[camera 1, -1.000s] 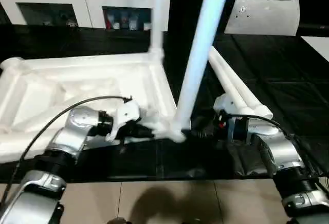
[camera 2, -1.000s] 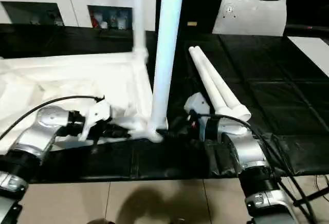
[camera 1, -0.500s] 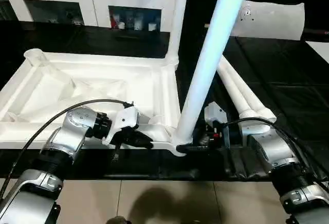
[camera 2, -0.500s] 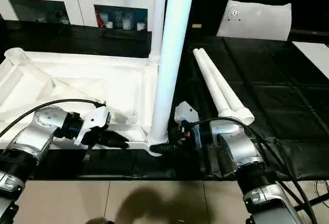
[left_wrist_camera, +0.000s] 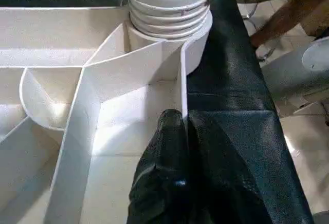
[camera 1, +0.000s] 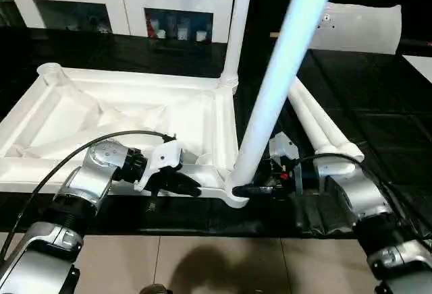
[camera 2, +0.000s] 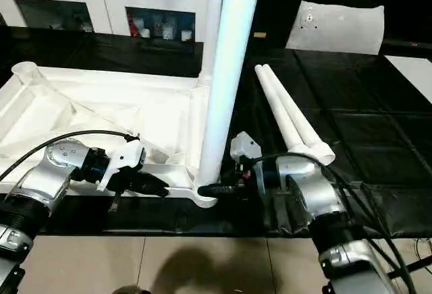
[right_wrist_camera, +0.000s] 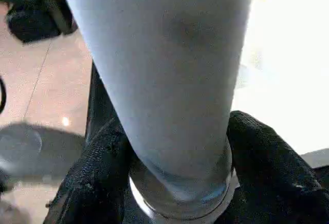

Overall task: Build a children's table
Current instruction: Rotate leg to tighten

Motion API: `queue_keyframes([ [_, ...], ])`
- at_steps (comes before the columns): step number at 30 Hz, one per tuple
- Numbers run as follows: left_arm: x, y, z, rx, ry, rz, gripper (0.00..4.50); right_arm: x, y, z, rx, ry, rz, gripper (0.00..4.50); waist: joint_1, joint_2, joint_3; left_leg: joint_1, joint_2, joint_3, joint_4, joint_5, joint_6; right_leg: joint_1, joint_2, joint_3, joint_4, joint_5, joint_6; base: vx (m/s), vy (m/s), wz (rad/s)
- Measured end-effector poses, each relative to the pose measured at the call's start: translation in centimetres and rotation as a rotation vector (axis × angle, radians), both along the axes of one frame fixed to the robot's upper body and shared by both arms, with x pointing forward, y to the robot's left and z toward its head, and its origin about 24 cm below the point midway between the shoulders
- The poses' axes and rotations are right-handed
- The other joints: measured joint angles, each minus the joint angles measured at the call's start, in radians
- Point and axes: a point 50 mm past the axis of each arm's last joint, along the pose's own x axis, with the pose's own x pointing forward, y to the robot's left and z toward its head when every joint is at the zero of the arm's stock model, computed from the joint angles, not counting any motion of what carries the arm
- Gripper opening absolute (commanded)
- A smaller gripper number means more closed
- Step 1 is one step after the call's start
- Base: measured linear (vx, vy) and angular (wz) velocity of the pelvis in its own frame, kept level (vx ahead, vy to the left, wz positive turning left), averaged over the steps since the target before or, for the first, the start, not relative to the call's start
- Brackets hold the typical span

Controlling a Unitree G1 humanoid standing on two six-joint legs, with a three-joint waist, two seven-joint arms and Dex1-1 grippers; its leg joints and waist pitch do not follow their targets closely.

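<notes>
A: Where's the tabletop (camera 1: 128,115)?

B: Upside down on the black mat (camera 2: 324,105), ribs up, along the mat's near-left part. One leg (camera 1: 236,24) stands in the far-right corner socket. A second leg (camera 2: 226,71) rises from the near-right corner socket (camera 1: 236,191), leaning a little.

A: And the spare legs (camera 2: 290,115)?

B: Two of them lie side by side on the mat, just right of the tabletop.

A: What are the grippers doing?

B: The left gripper (left_wrist_camera: 175,126) is clenched on the tabletop's near rim wall, beside that corner socket, steadying it. The right gripper (right_wrist_camera: 177,172) has a finger on each side of the leaning leg's base, right above the socket. The fingers (right_wrist_camera: 267,167) look wrapped around it, but I can't tell whether they're gripping firmly or only cupping it.

A: So which step is this?

B: Seating the second leg, I'd say. In the left wrist view threaded rings still show above the socket, so it probably isn't fully home.

A: Next move?

B: Likely straighten the leg and turn or press it down while the left gripper braces the rim. The risk is the tabletop sliding on the mat.
</notes>
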Motion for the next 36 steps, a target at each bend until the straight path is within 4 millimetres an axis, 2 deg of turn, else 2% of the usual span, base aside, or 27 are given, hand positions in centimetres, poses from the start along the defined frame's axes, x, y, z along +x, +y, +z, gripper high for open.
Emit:
queue_keyframes([
  [3,0.5,-0.4,-0.2,-0.01,-0.009,0.088,0.0,0.3,0.3,-0.4,0.035,0.028,-0.127,2.5,-0.002,0.002,-0.001,0.006,0.0,0.0,0.0,0.001,0.0,0.005,0.0,0.001,0.0,0.002,-0.002,0.0,0.0,0.0],
  [7,1.4,-1.7,-0.7,-0.022,-0.012,0.26,0.0,1.6,1.4,-0.7,0.074,0.005,-0.403,2.32,-0.02,0.002,0.0,0.016,-0.001,0.0,0.001,0.001,0.0,0.013,0.0,0.001,-0.002,-0.002,0.004,0.0,0.0,0.0],
  [10,2.1,-3.5,-0.9,-0.031,-0.012,0.36,0.0,2.9,2.0,-0.5,0.079,-0.003,-0.598,2.16,-0.035,0.004,0.0,0.014,-0.001,0.0,0.001,0.001,0.0,0.013,0.0,0.001,-0.008,-0.002,0.004,0.0,0.0,0.0],
  [14,2.8,-4.6,-0.9,-0.032,-0.022,0.459,0.0,4.0,2.8,-0.4,0.059,-0.01,-0.752,2.04,-0.042,0.005,0.0,0.014,-0.002,-0.001,0.0,0.001,0.0,0.013,0.0,0.001,-0.011,-0.002,0.003,0.0,0.0,0.0],
  [18,3.6,-6.7,-0.9,-0.042,-0.04,0.601,0.0,5.9,3.8,0.1,0.038,0.004,-0.99,2.04,-0.045,0.007,0.001,0.012,-0.003,0.0,0.0,0.001,0.0,0.013,0.0,0.003,-0.014,0.0,0.002,0.0,0.0,0.0],
  [23,3.8,-7.5,-0.6,-0.05,-0.054,0.623,0.0,6.2,3.8,0.4,0.049,-0.014,-1.045,2.04,-0.036,0.007,0.0,0.011,-0.004,0.001,-0.007,-0.001,0.002,0.012,0.0,0.003,-0.017,0.007,0.0,0.033,-0.003,0.02],
  [24,3.9,-7.5,-0.5,-0.052,-0.056,0.622,0.0,6.2,3.7,0.5,0.051,-0.019,-1.045,2.55,-0.034,0.007,0.0,0.01,-0.004,0.001,-0.009,0.0,0.002,0.01,0.0,0.002,-0.016,0.006,0.0,0.055,-0.015,0.02],
  [26,3.9,-7.4,-0.4,-0.054,-0.064,0.63,0.0,6.2,3.9,0.6,0.075,-0.021,-1.049,2.55,-0.033,0.008,0.0,0.008,-0.003,0.001,-0.011,0.002,0.005,0.008,0.0,0.002,-0.016,0.005,0.0,0.0,0.0,0.0],
  [27,4.1,-6.9,-0.4,-0.05,-0.079,0.663,0.0,6.1,4.4,0.7,0.103,-0.01,-1.045,2.79,-0.038,0.008,0.0,0.007,-0.003,0.002,-0.01,0.003,0.007,0.006,0.001,0.002,-0.015,0.006,0.0,0.0,0.0,0.0],
  [29,4.3,-6.4,-0.3,-0.048,-0.095,0.701,0.0,5.9,4.9,0.5,0.134,0.004,-1.034,2.99,-0.048,0.009,0.0,0.005,-0.002,0.003,-0.01,0.003,0.007,0.002,0.001,0.002,-0.014,0.007,-0.001,0.0,0.0,0.0],
  [33,4.5,-5.3,-0.1,-0.041,-0.135,0.713,0.0,4.8,5.3,-0.3,0.173,0.017,-0.923,3.24,-0.064,0.01,0.001,0.0,-0.001,0.003,-0.009,0.0,0.002,-0.003,0.002,0.002,-0.014,0.007,-0.001,0.0,0.0,0.0],
  [36,4.4,-4.5,0.0,-0.04,-0.153,0.677,0.0,4.2,4.9,-0.4,0.159,-0.01,-0.818,3.46,-0.064,0.011,0.002,-0.002,0.0,0.003,-0.009,0.004,0.007,-0.005,0.002,0.002,-0.013,0.007,-0.001,0.0,0.0,0.0],
])
